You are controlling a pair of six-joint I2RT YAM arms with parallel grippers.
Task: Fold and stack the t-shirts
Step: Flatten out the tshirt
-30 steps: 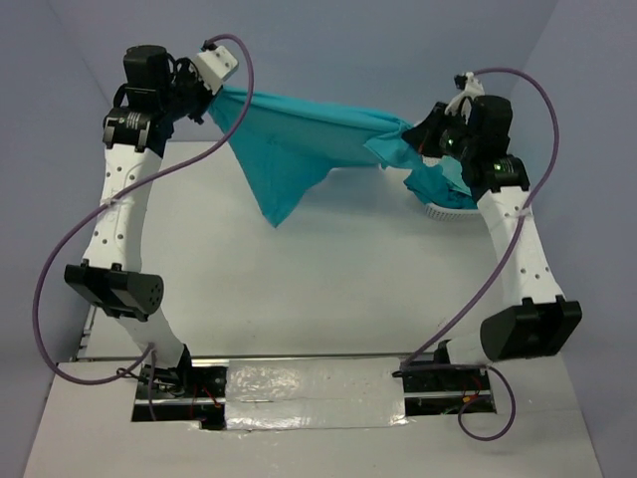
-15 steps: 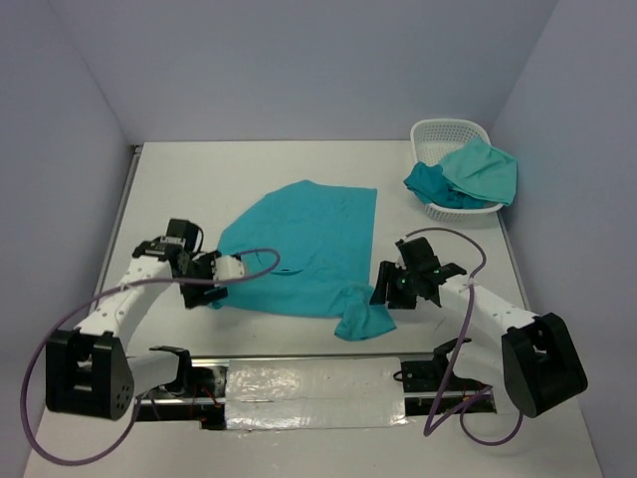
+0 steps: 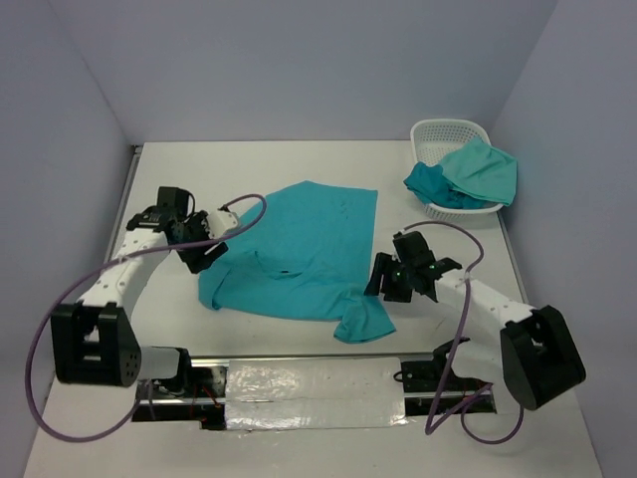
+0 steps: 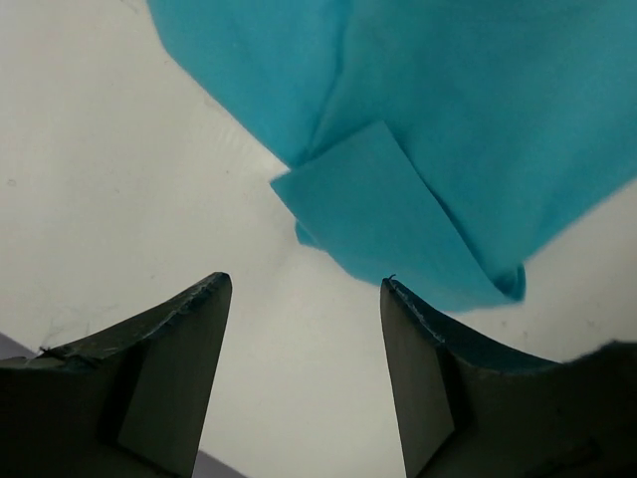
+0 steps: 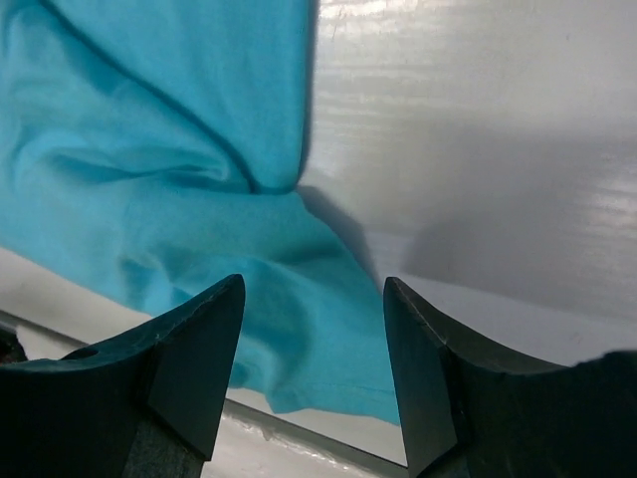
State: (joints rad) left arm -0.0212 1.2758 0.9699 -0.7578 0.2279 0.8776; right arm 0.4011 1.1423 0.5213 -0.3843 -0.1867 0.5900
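Jaws of the left gripper [image 3: 209, 251] and right gripper [image 3: 382, 283] are spread wide with nothing held, one beside each sleeve. A t-shirt [image 3: 304, 249] is laid flat on the table [image 3: 179, 179], its long axis near-to-far, with the sleeves at the near end and the hem farthest.

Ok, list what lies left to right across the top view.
Left gripper → spread t-shirt → right gripper → white basket holding more t-shirts.

L arm [image 3: 111, 282] & R arm [image 3: 490, 305]: white links, blocky black joint housings, black wrist units. Thin purple cable [image 3: 42, 329] loops along each. L gripper [image 4: 305, 284] & R gripper [image 5: 314, 284]: dark matte wedge-shaped fingers, edges slightly scuffed.
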